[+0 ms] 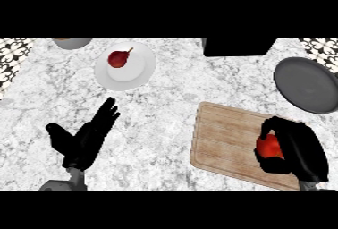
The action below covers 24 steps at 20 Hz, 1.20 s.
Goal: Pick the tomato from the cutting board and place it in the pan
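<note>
Our right hand [296, 150] curled its fingers round the one tomato [267, 146] on the single cutting board [228, 138], while our left hand [86, 136] rested open over the counter [165, 103]. A clean lift, we judged, meant rising straight before swinging to the one grey pan [307, 85] beyond the board. We also counted one white plate [125, 67] bearing one dark red pear [119, 58].

Kitchen, marble-look counter [171, 103], wooden cutting board [224, 138], grey pan [307, 85], white plate [138, 71] with fruit [119, 58]
</note>
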Each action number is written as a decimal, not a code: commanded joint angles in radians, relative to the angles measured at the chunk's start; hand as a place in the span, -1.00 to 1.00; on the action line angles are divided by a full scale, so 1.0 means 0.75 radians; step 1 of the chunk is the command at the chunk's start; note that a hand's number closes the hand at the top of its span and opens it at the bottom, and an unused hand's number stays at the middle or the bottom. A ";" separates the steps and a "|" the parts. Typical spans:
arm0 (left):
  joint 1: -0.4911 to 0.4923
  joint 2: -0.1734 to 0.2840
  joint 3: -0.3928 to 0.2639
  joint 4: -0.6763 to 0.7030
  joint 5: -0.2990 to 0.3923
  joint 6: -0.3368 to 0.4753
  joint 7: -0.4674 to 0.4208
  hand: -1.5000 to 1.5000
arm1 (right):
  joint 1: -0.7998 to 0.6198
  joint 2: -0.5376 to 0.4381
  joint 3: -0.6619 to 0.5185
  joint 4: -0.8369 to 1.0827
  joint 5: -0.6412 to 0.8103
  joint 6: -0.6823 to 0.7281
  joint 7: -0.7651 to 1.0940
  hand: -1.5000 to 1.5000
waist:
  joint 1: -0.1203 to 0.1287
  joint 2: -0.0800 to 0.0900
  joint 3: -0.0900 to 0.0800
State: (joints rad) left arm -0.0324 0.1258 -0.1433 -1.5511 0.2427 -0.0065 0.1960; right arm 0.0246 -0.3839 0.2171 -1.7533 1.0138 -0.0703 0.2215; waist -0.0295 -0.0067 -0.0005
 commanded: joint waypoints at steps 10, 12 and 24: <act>-0.005 0.007 0.010 0.021 0.006 -0.057 0.006 0.00 | -0.029 0.118 -0.417 0.087 -0.664 -0.097 -0.246 1.00 | 0.044 0.011 0.002; 0.073 0.027 0.006 -0.060 0.014 -0.086 -0.010 0.00 | -0.120 0.024 -0.553 0.239 -0.781 -0.033 -0.346 1.00 | 0.052 0.011 0.002; -0.093 -0.021 0.040 0.045 0.007 -0.081 0.030 0.00 | -0.610 -0.097 -0.743 1.167 -0.563 -0.448 -0.759 1.00 | 0.073 0.022 0.004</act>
State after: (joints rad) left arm -0.0773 0.1075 -0.1293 -1.5506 0.2337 -0.0435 0.2311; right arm -0.3151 -0.4262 -0.2713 -1.0865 0.5896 -0.3109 -0.2557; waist 0.0172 0.0058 0.0015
